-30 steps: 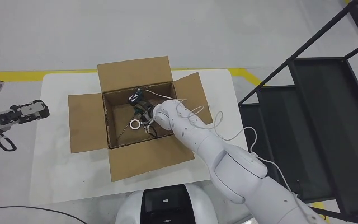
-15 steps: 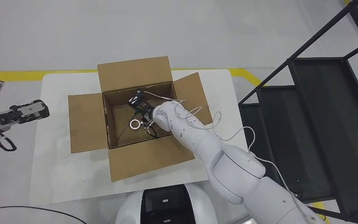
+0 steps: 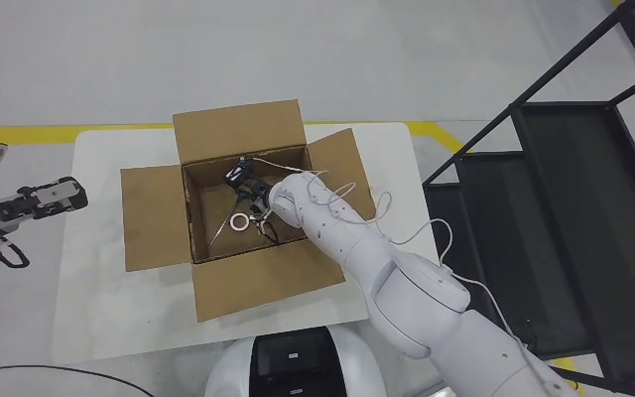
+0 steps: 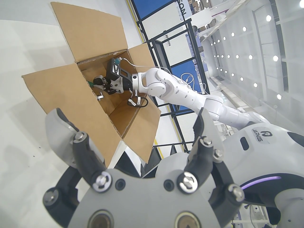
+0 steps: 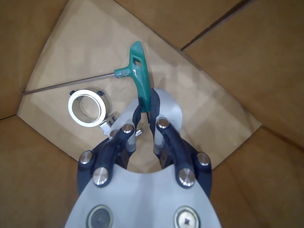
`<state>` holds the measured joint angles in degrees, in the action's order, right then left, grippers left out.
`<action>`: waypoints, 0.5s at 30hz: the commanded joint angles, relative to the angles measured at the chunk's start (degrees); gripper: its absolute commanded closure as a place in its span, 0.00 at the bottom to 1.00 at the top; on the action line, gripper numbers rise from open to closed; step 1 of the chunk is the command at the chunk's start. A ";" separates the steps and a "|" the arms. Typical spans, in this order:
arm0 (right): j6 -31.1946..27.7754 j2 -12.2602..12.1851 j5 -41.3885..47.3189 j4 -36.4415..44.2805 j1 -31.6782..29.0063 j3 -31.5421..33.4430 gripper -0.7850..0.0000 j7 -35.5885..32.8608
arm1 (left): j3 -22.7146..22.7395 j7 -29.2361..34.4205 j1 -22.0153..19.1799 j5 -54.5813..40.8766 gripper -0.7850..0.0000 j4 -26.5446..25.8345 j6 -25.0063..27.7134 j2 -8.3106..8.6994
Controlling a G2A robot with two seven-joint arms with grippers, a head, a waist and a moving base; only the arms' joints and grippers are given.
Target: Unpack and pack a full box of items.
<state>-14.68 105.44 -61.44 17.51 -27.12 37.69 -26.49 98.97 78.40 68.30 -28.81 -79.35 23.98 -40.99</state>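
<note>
Inside the box, the right tool pinched the green key tight, beside a metal ring. The left tool was wide open. It looked like unpacking; next, the key needed lifting straight up.

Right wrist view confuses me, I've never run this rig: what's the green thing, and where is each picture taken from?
This is a two-armed robot at a white table. The top view looks down from above its arms; each wrist view looks along one arm's jaws. The right wrist view is inside the open cardboard box, where the right jaws are shut on the handle of a green T-handle key. A metal ring lies on the box floor beside it. The left jaws stand open and empty, beyond the table's edge.
</note>
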 commanded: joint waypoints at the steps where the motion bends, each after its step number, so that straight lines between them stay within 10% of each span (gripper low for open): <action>1: -0.11 -0.26 -0.10 0.48 0.37 0.29 1.00 -0.49 | 0.00 0.00 0.00 0.00 0.00 0.00 0.00 0.00; 15: -2.73 -4.21 -1.24 8.52 -1.41 3.50 1.00 -9.78 | 0.00 0.00 0.00 0.00 0.00 0.00 0.00 0.00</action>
<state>-17.41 101.57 -62.48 25.29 -28.18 40.98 -35.16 98.97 78.40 68.30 -28.81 -79.35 23.98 -40.99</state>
